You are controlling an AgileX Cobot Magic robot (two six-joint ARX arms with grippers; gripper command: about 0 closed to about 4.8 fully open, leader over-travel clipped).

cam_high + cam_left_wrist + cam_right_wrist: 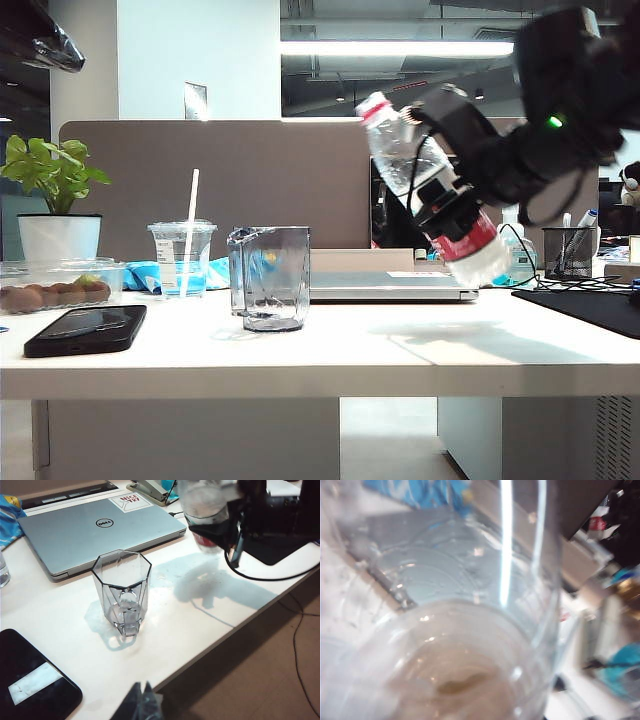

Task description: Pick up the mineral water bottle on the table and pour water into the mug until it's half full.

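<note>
Clear plastic catches the light where the right gripper [447, 205] is clamped round the middle of the one mineral water bottle [425, 185], holding it in the air above the right half of the desk [320, 355], clear of the top. The bottle's long axis slants, neck up and toward the one mug [270, 277], base down and away. That mug stands near the desk's front edge around its middle, off to the neck side and lower, a gap apart, so I judge the pour needs carrying across first. The left gripper [142, 705] hangs high above the left end of the desk; its opening I cannot tell.
</note>
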